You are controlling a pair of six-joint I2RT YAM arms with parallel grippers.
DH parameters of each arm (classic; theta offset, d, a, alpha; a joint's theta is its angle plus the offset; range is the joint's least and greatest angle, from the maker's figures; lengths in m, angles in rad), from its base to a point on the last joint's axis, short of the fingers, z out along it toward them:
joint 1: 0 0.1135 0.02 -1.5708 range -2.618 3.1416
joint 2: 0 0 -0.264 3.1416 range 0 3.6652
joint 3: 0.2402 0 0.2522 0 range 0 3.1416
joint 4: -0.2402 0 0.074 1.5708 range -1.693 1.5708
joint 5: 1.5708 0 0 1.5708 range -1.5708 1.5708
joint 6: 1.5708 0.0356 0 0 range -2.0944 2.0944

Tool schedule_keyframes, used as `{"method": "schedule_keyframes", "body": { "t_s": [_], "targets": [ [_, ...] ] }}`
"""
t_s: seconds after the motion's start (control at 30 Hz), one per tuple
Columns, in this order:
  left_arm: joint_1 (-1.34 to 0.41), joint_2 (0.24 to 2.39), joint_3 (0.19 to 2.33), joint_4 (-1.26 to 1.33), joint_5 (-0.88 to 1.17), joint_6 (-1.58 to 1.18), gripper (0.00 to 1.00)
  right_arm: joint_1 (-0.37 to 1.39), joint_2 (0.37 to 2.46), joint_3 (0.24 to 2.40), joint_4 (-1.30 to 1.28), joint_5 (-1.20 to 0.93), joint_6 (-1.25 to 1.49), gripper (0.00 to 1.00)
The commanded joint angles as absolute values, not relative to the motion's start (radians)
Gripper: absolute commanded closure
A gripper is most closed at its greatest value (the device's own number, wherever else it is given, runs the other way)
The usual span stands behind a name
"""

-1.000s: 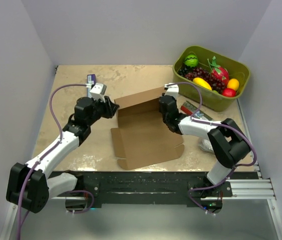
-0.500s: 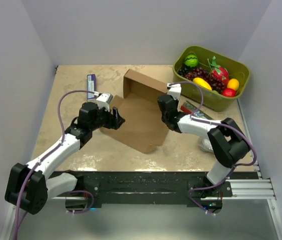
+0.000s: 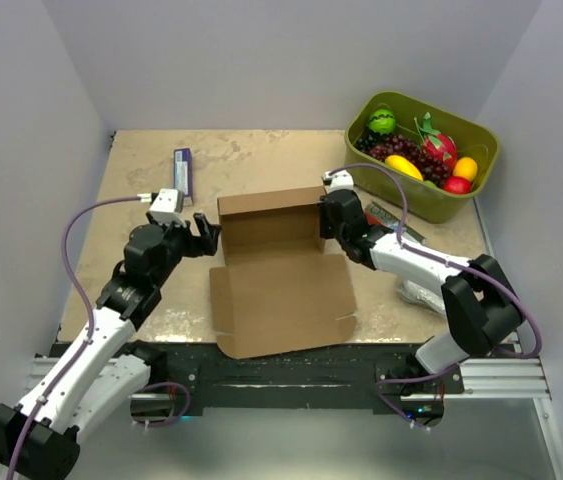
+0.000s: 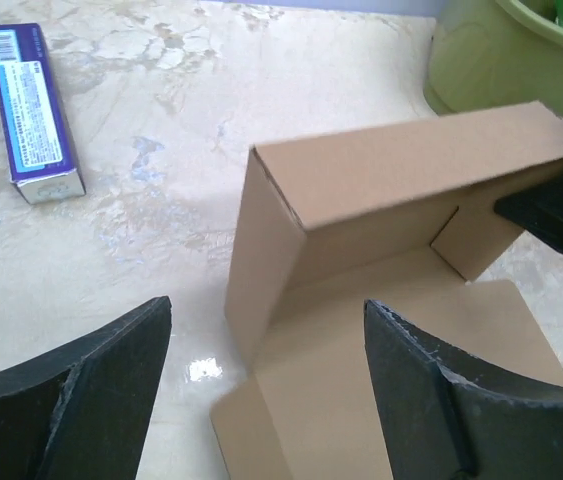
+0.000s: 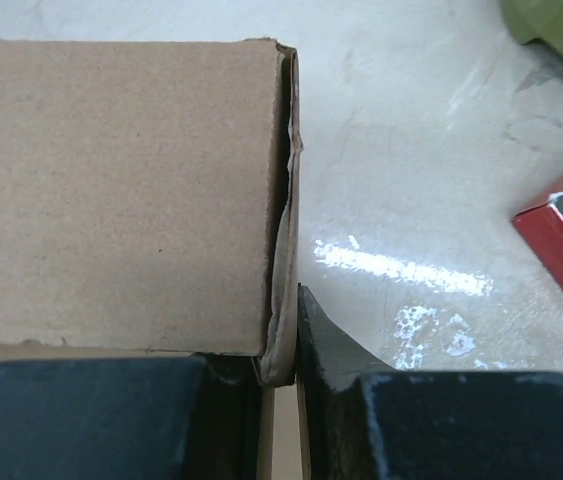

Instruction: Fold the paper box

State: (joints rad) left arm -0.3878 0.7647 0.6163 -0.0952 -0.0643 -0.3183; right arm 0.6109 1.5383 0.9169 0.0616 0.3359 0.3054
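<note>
The paper box (image 3: 281, 300) is brown cardboard, lying mid-table with its front panel flat and its back wall (image 3: 266, 215) standing upright. My left gripper (image 3: 207, 233) hovers open just left of that wall, touching nothing; in the left wrist view its fingers (image 4: 91, 390) straddle the box's near left corner (image 4: 261, 270) from a distance. My right gripper (image 3: 328, 222) is shut on the box's right side flap. In the right wrist view the gripper (image 5: 286, 345) pinches the thin cardboard edge (image 5: 283, 250) beside the wall (image 5: 111, 190).
An olive-green bin (image 3: 431, 205) of fruit stands at the back right. A purple carton (image 3: 183, 170) lies at the back left, also in the left wrist view as the purple carton (image 4: 33, 110). A red pack (image 3: 386, 220) lies under the right arm.
The box had tipped up and swung, and now lies flat again with its back wall upright. My left gripper opened, let go and drew back left. The right gripper kept its pinch.
</note>
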Motion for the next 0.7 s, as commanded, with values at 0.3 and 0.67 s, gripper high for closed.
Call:
{"method": "schedule_keyframes", "body": {
  "t_s": [0.3,0.67],
  "targets": [
    [-0.457,0.764,0.519,-0.072,-0.193,-0.394,0.16,0.592,1.552,1.026,-0.118,0.080,0.272,1.00],
    [-0.511,0.854,0.446,0.080,-0.308,-0.383,0.56,0.591,1.563,1.034,-0.132,0.089,0.270,1.00]
  ]
}}
